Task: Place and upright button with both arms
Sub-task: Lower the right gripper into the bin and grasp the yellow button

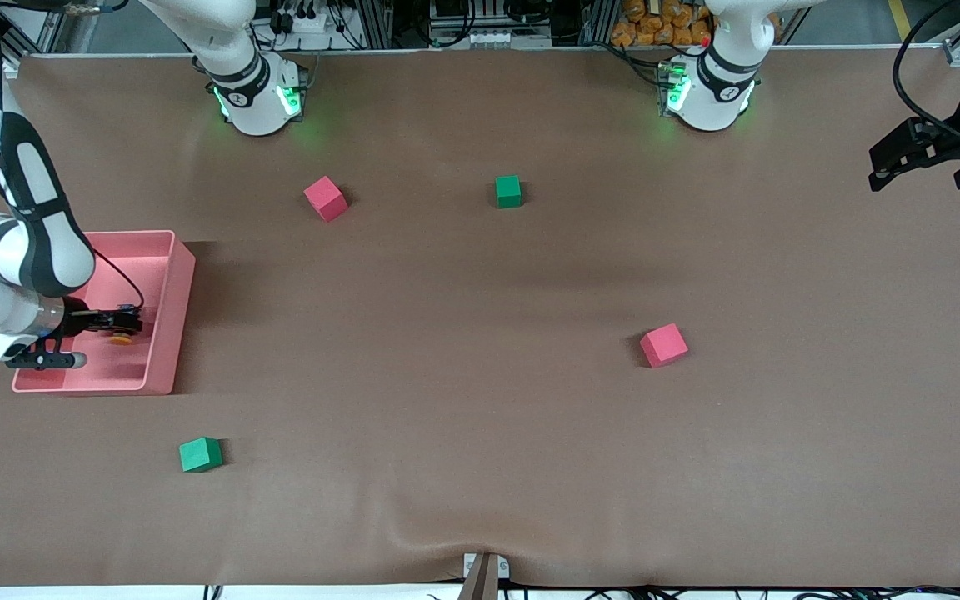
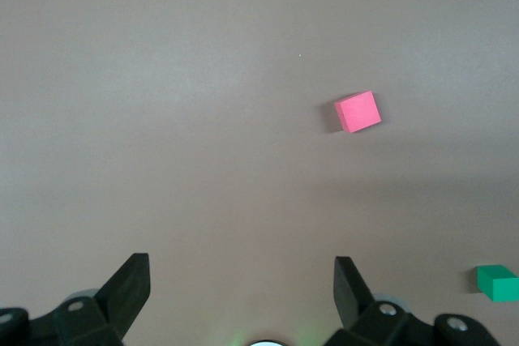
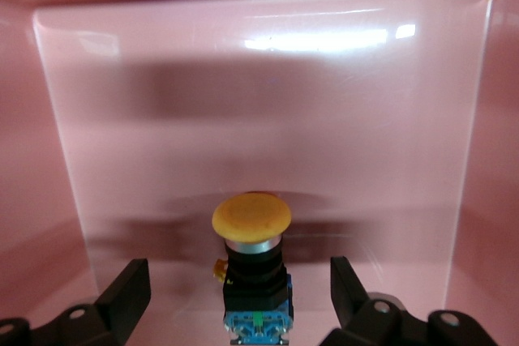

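The button (image 3: 251,237), orange cap on a black and blue body, rests in the pink bin (image 1: 184,275) at the right arm's end of the table; in the front view only the button's cap (image 1: 122,337) shows. It seems to lie on its side, with the cap pointing away from the wrist. My right gripper (image 3: 240,281) is down in the bin, open, its fingers either side of the button's body with a gap on each side. In the front view the right gripper (image 1: 128,323) reaches in over the bin's floor. My left gripper (image 1: 874,169) waits open over the left arm's end of the table, its fingers (image 2: 130,281) holding nothing.
A red cube (image 1: 326,198) and a green cube (image 1: 508,191) lie near the bases. Another red cube (image 1: 663,345) sits mid-table toward the left arm, and a green cube (image 1: 200,454) lies nearer the front camera than the bin. The bin's walls (image 3: 259,79) close in around the right gripper.
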Robot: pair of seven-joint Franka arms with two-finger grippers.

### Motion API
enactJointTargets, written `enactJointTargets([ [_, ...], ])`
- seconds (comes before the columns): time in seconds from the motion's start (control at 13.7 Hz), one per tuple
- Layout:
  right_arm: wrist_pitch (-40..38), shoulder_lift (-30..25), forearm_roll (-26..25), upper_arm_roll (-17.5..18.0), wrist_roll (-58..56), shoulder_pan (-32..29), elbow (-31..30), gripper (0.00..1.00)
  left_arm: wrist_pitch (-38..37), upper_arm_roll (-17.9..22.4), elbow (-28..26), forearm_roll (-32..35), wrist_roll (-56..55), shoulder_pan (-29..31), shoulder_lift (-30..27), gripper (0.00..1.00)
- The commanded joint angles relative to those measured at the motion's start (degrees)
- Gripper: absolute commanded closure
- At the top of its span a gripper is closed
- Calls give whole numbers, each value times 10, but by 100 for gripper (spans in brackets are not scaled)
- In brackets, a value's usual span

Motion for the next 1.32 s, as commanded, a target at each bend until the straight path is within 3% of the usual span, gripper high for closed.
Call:
enactJointTargets([
  [0.0, 16, 6, 11, 12, -17, -18, -6, 14, 3, -4, 9, 10, -8, 3, 7, 0],
  [0.07, 16, 6, 11, 12, -19, -18, -6, 23, 3, -4, 10, 10, -8, 3, 8, 0],
  [0.22, 16, 6, 20, 12, -47, -18, -6, 56, 3, -4, 11, 11, -8, 3, 9, 0],
  [0.29, 16, 7, 29, 11, -54, -20, -6, 68, 8, -4, 11, 10, -8, 3, 9, 0],
  [0.58, 15, 7, 31, 11, -60, -22, -1, 97, 7, -4, 8, 10, 0, 3, 8, 0],
  [0.95, -9, 0, 31, 12, -63, -22, 24, 100, 10, -2, 11, 11, 3, 4, 9, 0],
  [1.24, -162, -2, 34, 12, -58, -12, 138, 100, 10, -2, 11, 11, 3, 4, 10, 0],
])
